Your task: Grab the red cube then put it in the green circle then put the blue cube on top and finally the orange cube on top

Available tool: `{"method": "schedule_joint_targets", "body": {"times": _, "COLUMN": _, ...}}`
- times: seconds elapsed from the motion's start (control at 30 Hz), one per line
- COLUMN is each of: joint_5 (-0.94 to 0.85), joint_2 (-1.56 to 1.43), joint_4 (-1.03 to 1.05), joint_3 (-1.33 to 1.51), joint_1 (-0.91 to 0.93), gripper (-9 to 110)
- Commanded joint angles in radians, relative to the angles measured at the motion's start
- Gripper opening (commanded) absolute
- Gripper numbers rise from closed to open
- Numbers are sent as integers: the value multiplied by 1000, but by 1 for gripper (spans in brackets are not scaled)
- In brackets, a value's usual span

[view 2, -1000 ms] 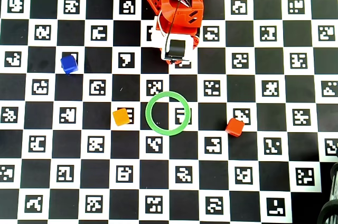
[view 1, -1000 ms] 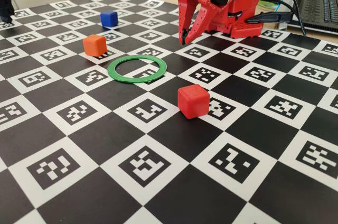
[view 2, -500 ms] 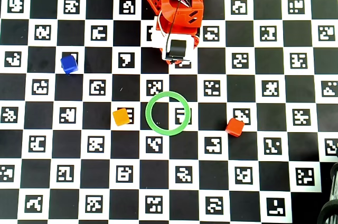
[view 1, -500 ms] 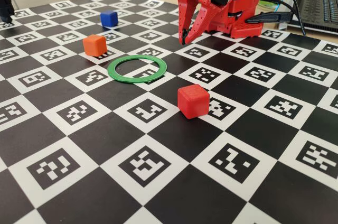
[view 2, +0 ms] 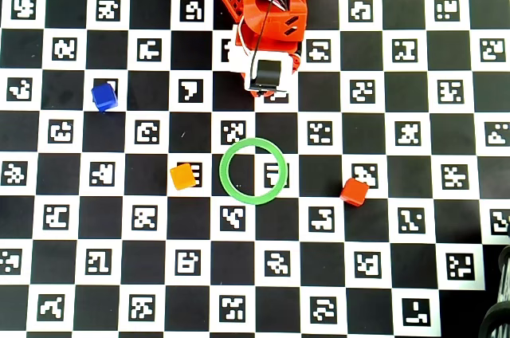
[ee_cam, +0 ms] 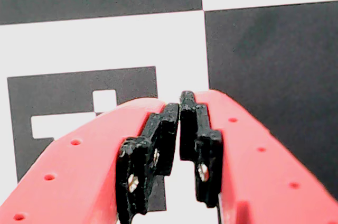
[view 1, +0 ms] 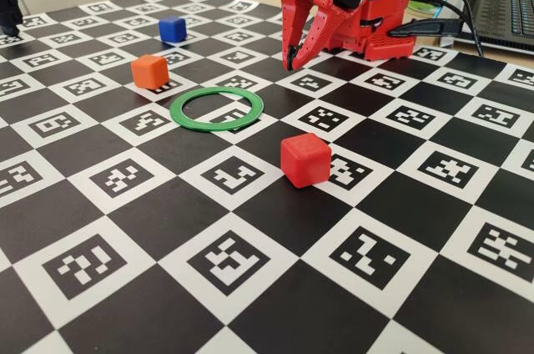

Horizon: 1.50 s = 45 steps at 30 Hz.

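The red cube sits flat on the checkered board, turned so that in the overhead view its corners point toward the board's edges rather than its sides; it has no long axis. In that view it lies to the right of the middle of the board, nearer the bottom edge than the arm is. The green ring lies flat near the board's centre with nothing inside it but the board's pattern. The orange cube stands just beside the ring's left rim, apart from it, and is also slightly turned. The blue cube is well apart from the others, toward the left edge of the board in the overhead view, turned relative to the checks.

The red arm stands at the middle of the top edge in the overhead view, folded over itself, with the gripper pointing down at the board close in front of its base. In the wrist view the gripper has its black pads meeting at the tips, clenched on nothing; only a marker square shows beneath them.

In the overhead view the arm's own body covers the fingers. In the fixed view the arm's top is cut off by the picture's upper edge, and a laptop is cut off at the right edge. The wrist view shows none of the cubes or the ring.
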State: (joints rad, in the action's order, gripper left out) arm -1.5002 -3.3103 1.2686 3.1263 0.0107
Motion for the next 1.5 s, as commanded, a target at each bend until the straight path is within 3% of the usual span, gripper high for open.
{"method": "schedule_joint_targets", "body": {"times": 0.0, "joint_5": -3, "joint_2": -49, "joint_4": 101, "joint_3": 43, "joint_1": -3, "gripper": -6}}
{"method": "schedule_joint_targets", "body": {"times": 0.9, "joint_5": -6, "joint_2": -11, "joint_4": 98, "joint_3": -32, "joint_1": -23, "gripper": -6}}
{"method": "schedule_joint_targets", "body": {"times": 1.23, "joint_5": 511, "joint_2": 525, "joint_4": 138, "joint_3": -723, "joint_1": -195, "gripper": -6}}
{"method": "schedule_joint_targets", "body": {"times": 1.47, "joint_5": 1000, "joint_2": 914, "joint_4": 236, "joint_3": -1106, "joint_1": -379, "gripper": 0}}
